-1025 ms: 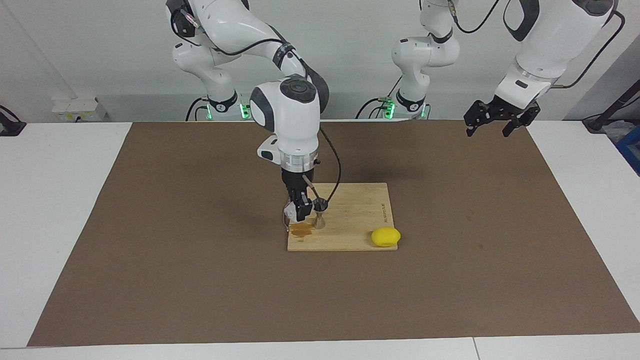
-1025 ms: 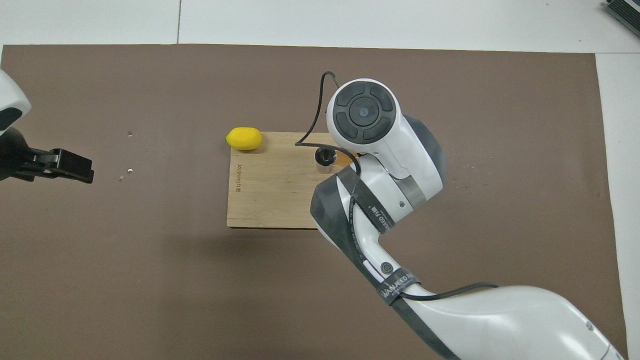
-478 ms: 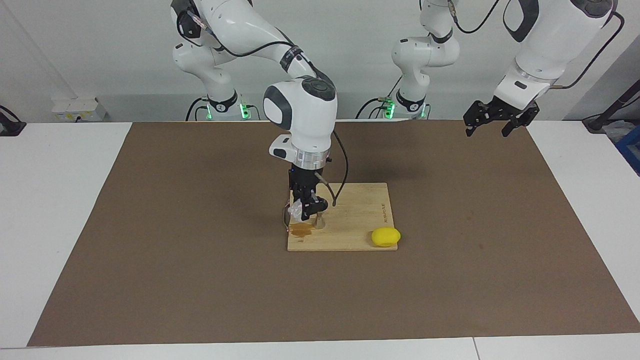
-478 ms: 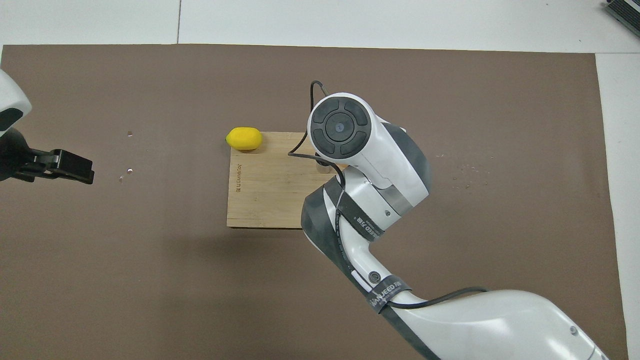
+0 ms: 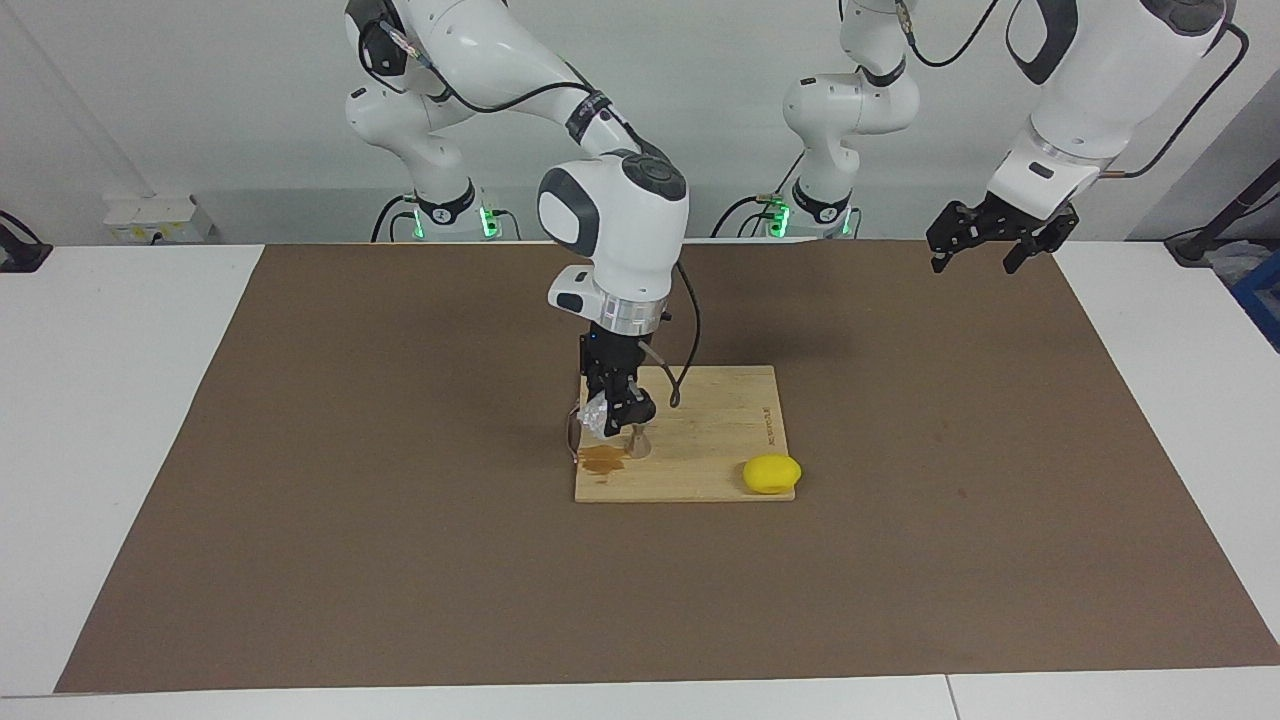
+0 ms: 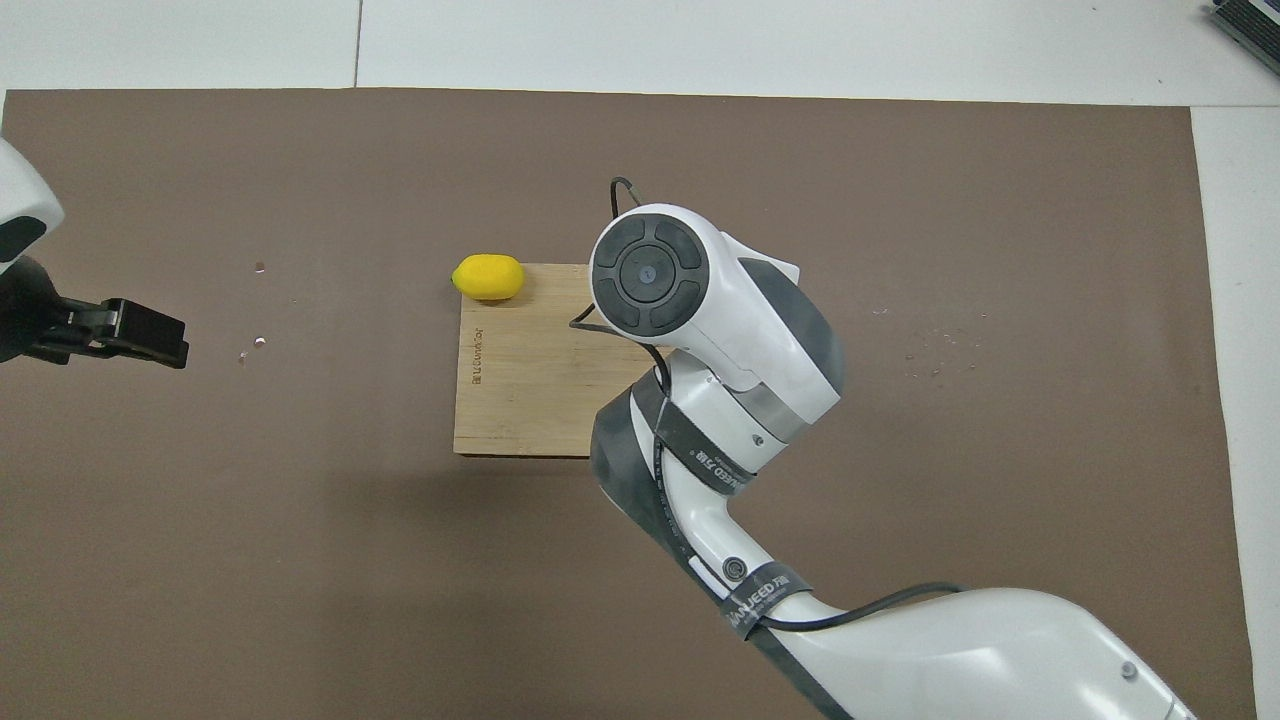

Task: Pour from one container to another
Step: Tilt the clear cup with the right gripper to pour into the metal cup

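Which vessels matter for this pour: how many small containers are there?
2: a clear cup tipped in the right pincer over the cutting board; a steel jigger standing just below it.

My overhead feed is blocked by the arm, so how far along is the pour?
Done: the right gripper has picked up the clear cup, shut on it over the wooden board. In hand: the cup hangs tilted just above the jigger; whether liquid flows cannot be told. A brown puddle lies on the board beside the jigger. Left: finishing and setting the cup down. The left gripper waits, open.
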